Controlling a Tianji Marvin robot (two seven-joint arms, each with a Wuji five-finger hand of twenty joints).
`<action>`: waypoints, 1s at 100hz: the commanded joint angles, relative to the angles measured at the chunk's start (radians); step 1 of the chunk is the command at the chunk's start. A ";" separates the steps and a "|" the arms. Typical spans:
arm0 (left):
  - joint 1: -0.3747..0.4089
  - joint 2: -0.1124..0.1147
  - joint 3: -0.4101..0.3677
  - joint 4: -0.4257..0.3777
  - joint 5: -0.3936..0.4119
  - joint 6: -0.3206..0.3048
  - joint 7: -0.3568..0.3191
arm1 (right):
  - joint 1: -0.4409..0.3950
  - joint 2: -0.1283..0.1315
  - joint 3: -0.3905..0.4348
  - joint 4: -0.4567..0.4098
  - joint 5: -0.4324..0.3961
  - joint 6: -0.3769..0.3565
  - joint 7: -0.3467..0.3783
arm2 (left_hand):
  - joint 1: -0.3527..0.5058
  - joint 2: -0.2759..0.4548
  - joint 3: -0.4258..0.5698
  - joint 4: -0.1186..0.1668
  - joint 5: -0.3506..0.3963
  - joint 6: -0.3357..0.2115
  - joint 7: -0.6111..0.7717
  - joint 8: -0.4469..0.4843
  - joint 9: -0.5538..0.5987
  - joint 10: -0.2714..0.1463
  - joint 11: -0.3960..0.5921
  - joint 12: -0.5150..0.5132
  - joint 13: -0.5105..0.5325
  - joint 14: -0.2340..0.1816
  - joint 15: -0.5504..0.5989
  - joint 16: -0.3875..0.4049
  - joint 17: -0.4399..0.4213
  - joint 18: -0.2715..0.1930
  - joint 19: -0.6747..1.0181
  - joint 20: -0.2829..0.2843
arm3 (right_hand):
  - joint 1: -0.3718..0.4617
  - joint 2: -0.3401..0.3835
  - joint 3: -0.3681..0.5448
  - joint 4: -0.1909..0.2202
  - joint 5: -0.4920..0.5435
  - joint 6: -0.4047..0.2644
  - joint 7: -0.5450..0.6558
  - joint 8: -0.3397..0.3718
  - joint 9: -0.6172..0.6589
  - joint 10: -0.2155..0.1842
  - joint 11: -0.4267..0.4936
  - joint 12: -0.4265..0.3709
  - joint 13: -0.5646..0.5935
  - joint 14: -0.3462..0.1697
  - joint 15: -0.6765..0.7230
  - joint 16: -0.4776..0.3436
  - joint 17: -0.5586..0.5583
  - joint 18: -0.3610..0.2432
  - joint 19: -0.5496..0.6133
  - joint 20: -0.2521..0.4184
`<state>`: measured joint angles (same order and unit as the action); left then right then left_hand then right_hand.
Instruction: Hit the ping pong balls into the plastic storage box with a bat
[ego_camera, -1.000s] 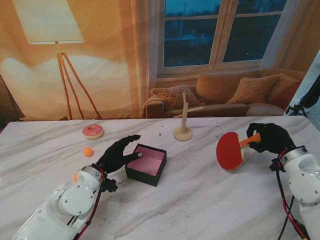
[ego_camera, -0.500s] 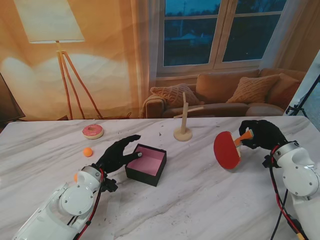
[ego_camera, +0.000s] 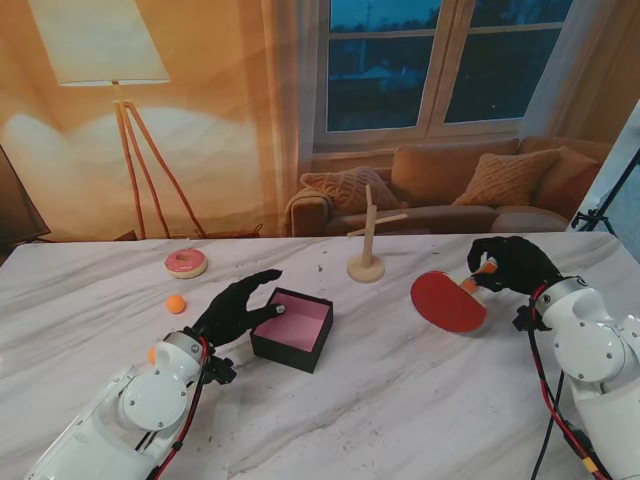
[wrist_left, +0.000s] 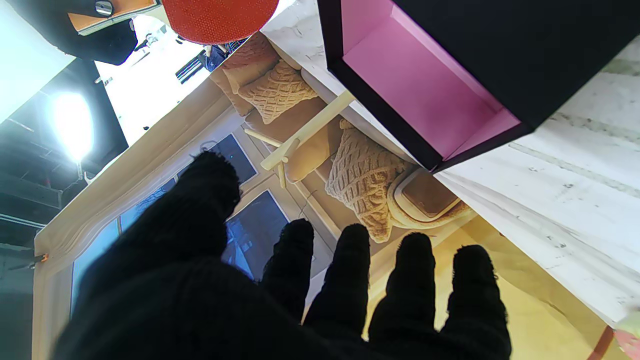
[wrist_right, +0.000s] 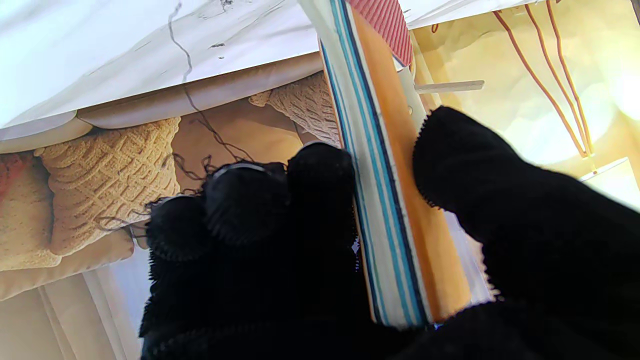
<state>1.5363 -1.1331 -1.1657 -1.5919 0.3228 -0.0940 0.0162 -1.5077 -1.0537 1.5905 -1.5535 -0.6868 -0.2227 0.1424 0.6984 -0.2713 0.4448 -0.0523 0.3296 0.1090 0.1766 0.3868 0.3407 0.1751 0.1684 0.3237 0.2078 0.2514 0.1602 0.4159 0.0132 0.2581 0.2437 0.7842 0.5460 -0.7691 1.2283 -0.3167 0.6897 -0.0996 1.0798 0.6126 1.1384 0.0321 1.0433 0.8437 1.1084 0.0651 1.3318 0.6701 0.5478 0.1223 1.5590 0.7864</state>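
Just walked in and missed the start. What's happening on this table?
The right hand grips a red bat by its handle, blade low over the marble table. The left hand rests open beside the black box with the pink lining. An orange ball sits left of the box, not yet hit.

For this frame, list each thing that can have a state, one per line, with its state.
Bat: gripped by its handle, red face turned up.
Right hand: shut on the bat.
Left hand: open, fingers spread, fingertips at the box rim.
Box: open, nothing visible inside.
Ball: on the table, outside the box.
Doughnut: lying flat.
Wooden stand: upright.
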 joint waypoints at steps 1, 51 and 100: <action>0.000 -0.004 0.002 0.000 -0.004 0.000 -0.013 | -0.002 -0.003 -0.007 -0.007 -0.002 0.012 0.024 | -0.001 0.018 -0.025 0.003 0.016 0.001 -0.004 -0.008 0.013 0.005 -0.006 0.017 -0.004 0.001 0.009 0.005 0.004 0.000 -0.009 0.019 | 0.016 0.057 0.041 0.031 0.059 -0.045 0.042 -0.017 0.026 0.007 0.023 0.017 0.032 -0.020 0.045 0.015 0.007 -0.009 0.063 0.024; -0.001 -0.008 0.005 0.000 -0.017 0.006 -0.007 | 0.007 0.007 -0.031 -0.036 0.029 0.034 0.103 | 0.002 0.043 -0.042 0.001 0.030 0.005 -0.003 -0.010 0.023 0.012 -0.006 0.016 0.000 0.004 0.011 0.008 0.006 0.005 -0.009 0.020 | -0.017 0.117 -0.062 0.046 -0.090 -0.101 -0.047 0.009 -0.020 0.021 0.109 0.129 0.196 -0.080 0.335 0.028 0.401 -0.037 0.456 0.168; 0.000 -0.009 0.005 -0.002 -0.022 0.009 -0.005 | 0.007 -0.003 -0.050 -0.049 0.098 0.091 0.094 | 0.012 0.053 -0.061 0.003 0.038 0.007 -0.004 -0.014 0.029 0.016 -0.007 0.015 0.002 0.005 0.012 0.008 0.008 0.008 -0.009 0.020 | -0.126 0.148 -0.109 0.041 -0.054 -0.105 -0.090 -0.075 0.089 0.022 0.115 0.061 0.204 0.017 0.227 0.014 0.425 0.037 0.456 -0.005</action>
<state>1.5334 -1.1368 -1.1617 -1.5910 0.3030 -0.0886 0.0220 -1.4940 -1.0554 1.5388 -1.5906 -0.5976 -0.1441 0.2059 0.6991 -0.2483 0.4189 -0.0524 0.3534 0.1090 0.1758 0.3812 0.3413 0.1859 0.1684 0.3238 0.2080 0.2593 0.1695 0.4173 0.0211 0.2707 0.2437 0.7845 0.4780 -0.6410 1.1215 -0.2901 0.6456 -0.1864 1.0169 0.5415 1.2388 0.0163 1.1518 0.9019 1.3020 0.0412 1.5895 0.7174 1.0001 0.1759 1.8087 0.7592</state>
